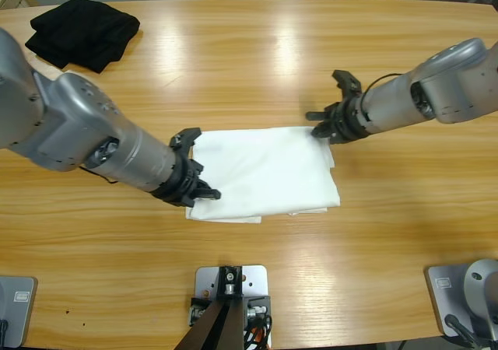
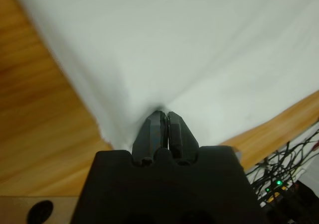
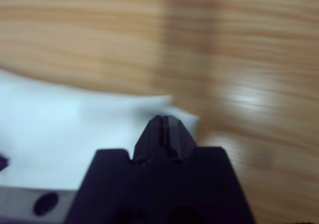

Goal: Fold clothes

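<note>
A white T-shirt (image 1: 264, 171) lies folded into a rectangle at the table's middle. My left gripper (image 1: 201, 188) comes in from the left at the shirt's near-left edge. In the left wrist view the left gripper (image 2: 164, 115) is shut, and the white T-shirt (image 2: 199, 50) puckers at its tips. My right gripper (image 1: 321, 126) is at the shirt's far-right corner. In the right wrist view the right gripper (image 3: 164, 119) is shut over the edge of the white T-shirt (image 3: 60, 129); whether cloth is pinched there is unclear. A black garment (image 1: 82, 31) lies bunched at the far left.
Bare wooden table (image 1: 249, 62) stretches between the black garment and the shirt, and more bare wood (image 1: 405, 194) lies to the shirt's right. Cables and small green lights (image 2: 279, 181) show past the table's edge in the left wrist view.
</note>
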`<state>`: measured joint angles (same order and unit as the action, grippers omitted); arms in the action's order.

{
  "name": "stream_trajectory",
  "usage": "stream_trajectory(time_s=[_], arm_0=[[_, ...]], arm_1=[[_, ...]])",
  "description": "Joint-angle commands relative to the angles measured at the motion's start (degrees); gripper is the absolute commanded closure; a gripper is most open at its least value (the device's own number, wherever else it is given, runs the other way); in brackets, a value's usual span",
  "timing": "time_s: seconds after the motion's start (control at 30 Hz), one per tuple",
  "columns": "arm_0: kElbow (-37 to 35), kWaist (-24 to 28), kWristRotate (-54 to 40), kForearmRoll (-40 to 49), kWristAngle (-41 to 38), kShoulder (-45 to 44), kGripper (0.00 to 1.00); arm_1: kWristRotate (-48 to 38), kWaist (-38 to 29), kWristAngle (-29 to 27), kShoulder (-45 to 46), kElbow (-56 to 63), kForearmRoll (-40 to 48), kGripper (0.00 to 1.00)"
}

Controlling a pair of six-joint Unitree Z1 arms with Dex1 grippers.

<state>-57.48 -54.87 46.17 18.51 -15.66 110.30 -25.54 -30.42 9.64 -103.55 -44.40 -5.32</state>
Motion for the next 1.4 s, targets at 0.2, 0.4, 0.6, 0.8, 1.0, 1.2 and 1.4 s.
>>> stream_trajectory(time_s=[0.2, 0.4, 0.6, 0.8, 1.0, 1.2, 1.4], arm_0=[[5.4, 1.98, 0.25, 4.83, 3.52, -22.1, 1.0], [4.71, 2.67, 0.32, 12.65, 10.2, -27.23, 0.122], [4.59, 2.67, 0.73, 22.18, 15.22, -28.25, 0.004], [6.91, 2.77, 0.48, 24.96, 15.49, -32.01, 0.004], [9.51, 3.11, 0.06, 24.91, 15.49, -32.78, 0.004], [12.44, 3.77, -0.71, 24.91, 15.93, -33.72, 0.004], [13.82, 5.6, -2.03, 24.91, 16.02, -35.42, 0.004]], arm_1=[[-0.69, -6.18, -16.61, 19.02, -13.41, -33.07, 0.0], [-14.65, -16.34, -14.36, 9.97, -27.05, -49.93, 0.0], [-26.55, -22.84, -11.77, -2.44, -38.11, -49.84, 0.0], [-31.84, -29.35, -10.08, -11.57, -44.04, -50.4, 0.0], [-32.95, -29.98, -8.92, -15.5, -47.6, -51.56, 0.0], [-34.49, -33.39, -8.17, -21.5, -54.71, -53.41, 0.0], [-35.9, -34.67, -9.36, -24.31, -54.74, -54.15, 0.0]])
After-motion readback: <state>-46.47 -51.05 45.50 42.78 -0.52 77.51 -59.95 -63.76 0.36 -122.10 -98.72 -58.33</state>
